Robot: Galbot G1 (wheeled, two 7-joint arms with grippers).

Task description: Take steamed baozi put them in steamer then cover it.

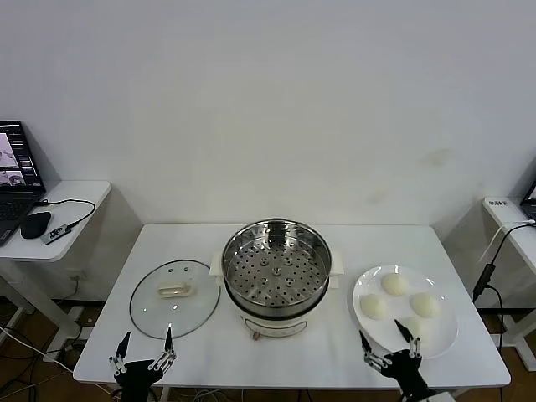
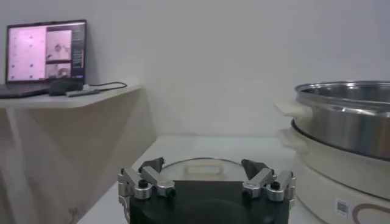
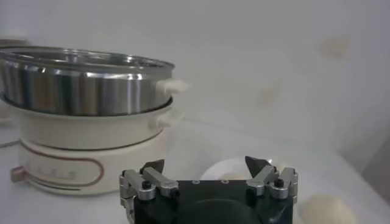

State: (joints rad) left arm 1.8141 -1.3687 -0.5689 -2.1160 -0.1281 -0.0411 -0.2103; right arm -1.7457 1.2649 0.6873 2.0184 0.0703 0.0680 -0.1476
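Note:
The steel steamer (image 1: 276,272) stands at the table's middle, its perforated tray bare. The glass cover (image 1: 174,298) with a white handle lies flat to its left. Several cream-white baozi (image 1: 394,285) sit on a white plate (image 1: 440,338) to its right. My left gripper (image 1: 146,342) is open and empty at the front edge, just before the cover (image 2: 198,168). My right gripper (image 1: 389,339) is open and empty at the front edge, over the plate's near rim. The steamer shows in the left wrist view (image 2: 344,137) and the right wrist view (image 3: 85,112); one baozi (image 3: 323,210) shows there too.
A side desk (image 1: 50,230) at the far left holds a laptop (image 1: 17,180) and a mouse. Another small desk (image 1: 511,218) with a cable stands at the far right. A white wall runs behind the table (image 1: 201,352).

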